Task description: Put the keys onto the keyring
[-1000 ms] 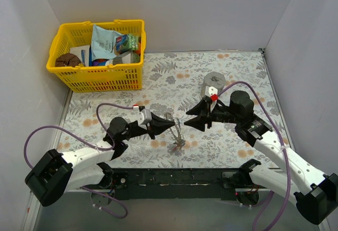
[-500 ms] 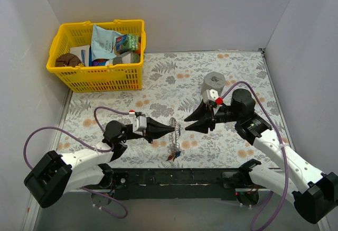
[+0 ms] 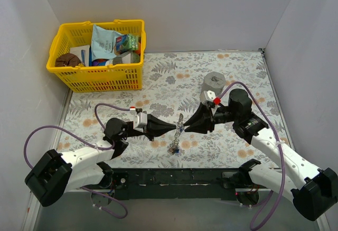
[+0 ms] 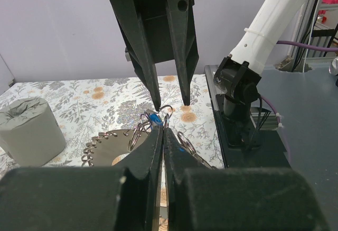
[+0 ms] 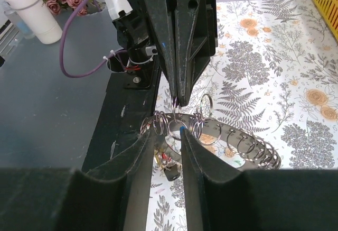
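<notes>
The keyring (image 3: 179,121) is a flat silvery loop strung with several small split rings, held off the table between both arms. My left gripper (image 3: 173,129) is shut on one of its rings (image 4: 168,113). Keys (image 3: 175,147) with red, yellow and black heads hang below it (image 5: 171,163). A blue key head (image 4: 154,118) sits at the left fingertips. My right gripper (image 3: 186,127) is open, its fingertips (image 5: 182,130) on either side of a small ring on the loop (image 5: 237,136), facing the left gripper tip to tip.
A yellow basket (image 3: 79,77) of groceries stands at the back left. A grey cylinder (image 3: 214,81) stands behind the right gripper and shows in the left wrist view (image 4: 29,130). White walls enclose the floral table.
The left gripper has pushed right and lifted the keyring, and the keys now hang beneath it. The right gripper has narrowed its fingers.
</notes>
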